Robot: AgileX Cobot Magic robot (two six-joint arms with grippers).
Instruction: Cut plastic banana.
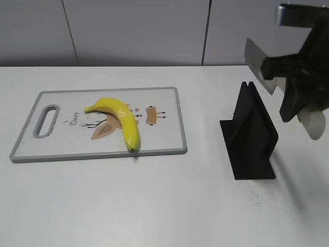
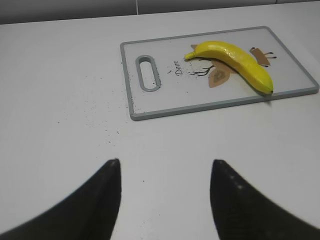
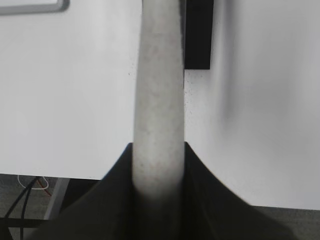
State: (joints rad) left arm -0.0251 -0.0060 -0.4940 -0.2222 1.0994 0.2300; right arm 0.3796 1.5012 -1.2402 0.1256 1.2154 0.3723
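A yellow plastic banana (image 1: 122, 117) lies on a white cutting board with a grey rim (image 1: 159, 123), stem to the left. Both show in the left wrist view, the banana (image 2: 235, 62) on the board (image 2: 165, 95). My right gripper (image 1: 289, 77) is raised at the far right, above the black knife stand (image 1: 252, 136), shut on a knife: blade (image 1: 254, 59) pointing up-left, pale handle (image 1: 313, 121) hanging low. In the right wrist view the handle (image 3: 159, 90) sits between the shut fingers (image 3: 159, 150). My left gripper (image 2: 165, 165) is open and empty above bare table, short of the board.
The black stand also shows in the right wrist view (image 3: 198, 35), with a corner of the board (image 3: 35, 6) at top left. The table's edge and cables (image 3: 30, 187) show below. Dark specks dot the table near the board's handle slot (image 2: 148, 73).
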